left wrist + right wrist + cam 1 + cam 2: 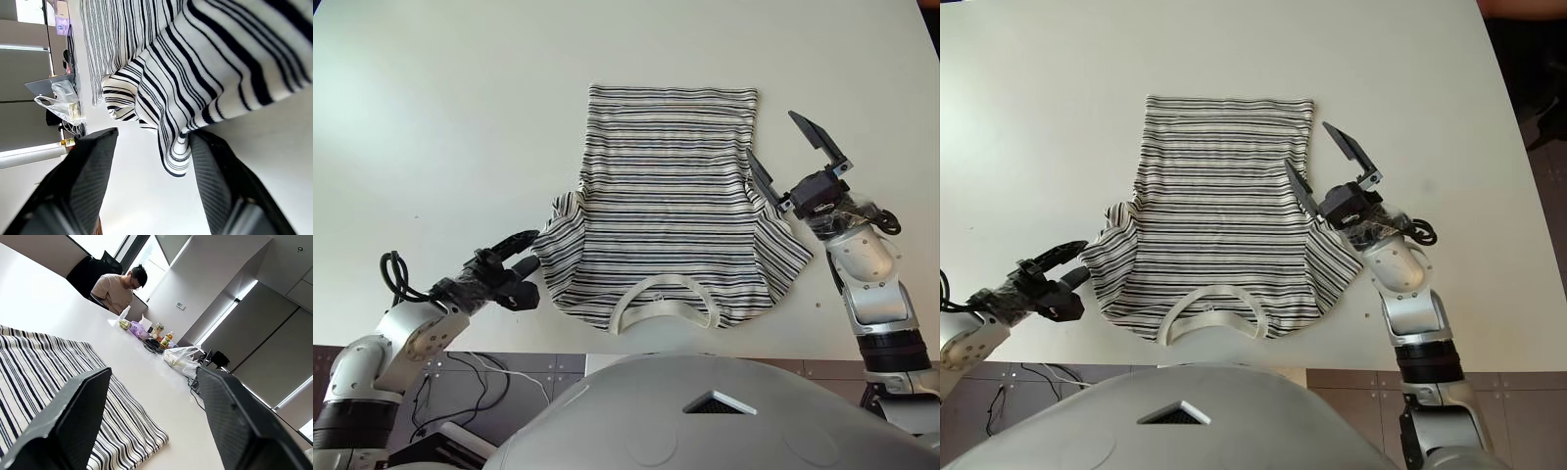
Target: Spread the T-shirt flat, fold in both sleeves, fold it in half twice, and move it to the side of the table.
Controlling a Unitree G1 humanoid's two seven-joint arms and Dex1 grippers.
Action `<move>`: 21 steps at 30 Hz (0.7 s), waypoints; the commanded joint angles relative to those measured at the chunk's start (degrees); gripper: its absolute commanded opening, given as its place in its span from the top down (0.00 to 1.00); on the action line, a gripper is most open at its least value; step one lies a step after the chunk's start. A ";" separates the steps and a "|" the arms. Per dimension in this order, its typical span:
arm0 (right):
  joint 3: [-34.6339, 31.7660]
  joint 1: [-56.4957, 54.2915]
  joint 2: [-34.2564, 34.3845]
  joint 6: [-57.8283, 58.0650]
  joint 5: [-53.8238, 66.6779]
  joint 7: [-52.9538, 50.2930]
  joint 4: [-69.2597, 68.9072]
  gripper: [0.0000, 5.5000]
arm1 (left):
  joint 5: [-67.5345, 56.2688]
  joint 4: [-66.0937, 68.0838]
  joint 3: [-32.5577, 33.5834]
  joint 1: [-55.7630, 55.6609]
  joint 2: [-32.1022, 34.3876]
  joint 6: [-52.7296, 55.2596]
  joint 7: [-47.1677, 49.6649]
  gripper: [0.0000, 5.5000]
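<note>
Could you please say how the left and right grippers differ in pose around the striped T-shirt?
The black left gripper lies at the left sleeve of the black-and-white striped T-shirt, hem between its fingers; the black right gripper sits by the shirt's right edge, spread wider, pointing across the white table. Both are open.

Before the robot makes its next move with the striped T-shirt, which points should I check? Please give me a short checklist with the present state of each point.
1. T-shirt body flat: ok, collar toward the robot, hem on the far side.
2. Sleeves folded in: not ok. The left sleeve and right sleeve both stick out sideways, and the left one is bunched.
3. Left gripper open: ok, jaws apart with the left sleeve's edge between them.
4. Right gripper open: ok, jaws wide apart at the shirt's right edge.
5. Right gripper touching the cloth: cannot tell.
</note>
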 commanded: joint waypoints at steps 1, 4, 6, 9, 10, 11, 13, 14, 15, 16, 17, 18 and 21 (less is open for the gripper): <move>-1.00 0.57 0.45 -0.02 -0.92 0.30 0.29 0.42 | 4.07 1.68 -1.35 0.03 0.85 3.11 -0.23 0.52; -1.12 0.68 0.72 -0.10 -0.98 0.29 0.46 0.42 | 4.35 2.48 -1.90 -0.44 0.60 4.15 0.61 0.52; -1.17 1.05 0.91 -0.33 -1.07 0.32 0.50 0.41 | 4.39 2.63 -2.71 -0.53 0.45 4.71 0.74 0.57; -1.38 1.30 1.18 -0.21 -1.20 0.48 0.35 0.41 | 4.61 2.71 -3.56 -0.53 0.69 5.64 0.79 0.65; -1.36 1.37 1.29 -0.24 -1.28 0.48 0.35 0.41 | 4.66 2.80 -3.94 -0.75 0.81 5.81 0.88 0.69; -1.34 1.39 1.38 -0.29 -1.33 0.49 0.38 0.41 | 4.60 2.85 -4.30 -0.98 0.88 5.85 0.96 0.73; -1.41 1.44 1.46 -0.27 -1.31 0.52 0.30 0.41 | 4.34 2.68 -4.85 -1.16 1.05 5.91 0.91 0.79; -1.44 1.47 1.48 -0.27 -1.33 0.52 0.31 0.41 | 4.24 2.61 -5.00 -1.08 1.16 5.97 0.95 0.82; -1.43 1.53 1.50 -0.23 -1.35 0.52 0.24 0.41 | 4.18 2.59 -5.08 -0.96 1.31 6.13 1.03 0.84; -1.40 1.59 1.54 -0.18 -1.38 0.53 0.17 0.41 | 4.15 2.57 -5.09 -0.84 1.41 6.39 1.13 0.88; -1.36 1.68 1.56 -0.18 -1.38 0.56 0.09 0.41 | 4.19 2.64 -5.10 -0.78 1.55 6.66 1.30 0.90; -1.34 1.76 1.59 -0.16 -1.36 0.58 0.02 0.41 | 4.40 2.61 -5.08 -0.73 1.63 7.16 1.44 0.94; -1.38 1.87 1.64 -0.15 -1.26 0.71 -0.05 0.41 | 5.12 2.44 -5.11 -0.68 1.78 8.26 1.82 0.98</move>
